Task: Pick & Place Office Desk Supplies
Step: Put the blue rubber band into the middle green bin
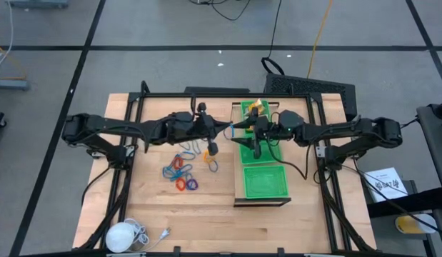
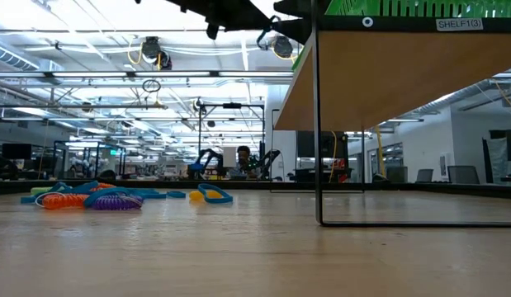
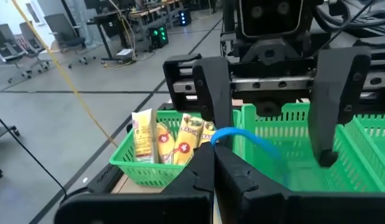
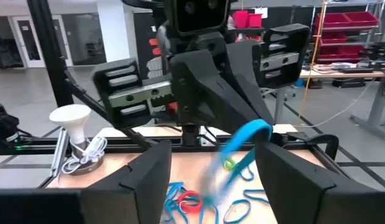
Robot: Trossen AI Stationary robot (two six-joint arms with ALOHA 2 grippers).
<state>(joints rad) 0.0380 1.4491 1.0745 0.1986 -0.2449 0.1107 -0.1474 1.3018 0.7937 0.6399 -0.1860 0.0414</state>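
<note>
My left gripper (image 1: 230, 129) is up in the air beside the left edge of the green trays, shut on a thin blue ring (image 3: 254, 142). My right gripper (image 1: 249, 134) faces it, open, one finger standing on either side of the ring's free loop (image 4: 248, 138); whether they touch it I cannot tell. Yellow packets (image 3: 170, 144) stand upright in the far green tray (image 3: 127, 158). More rings and blue clip-like pieces (image 1: 180, 171) lie on the table (image 1: 206, 207) below the left arm and also show in the low view as a pile of rings (image 2: 90, 198). My left gripper pinches the blue ring at one end (image 3: 216, 138) between its two shut fingers. The ring is lifted clear of the table and sticks out level from the fingertips toward the right gripper.
A wooden shelf (image 2: 379, 82) on thin black legs carries three green mesh trays; the near one (image 1: 263, 180) holds nothing that I can see. A white round object with a cord (image 1: 124, 234) sits at the table's near left corner. Bare wood lies between it and the shelf.
</note>
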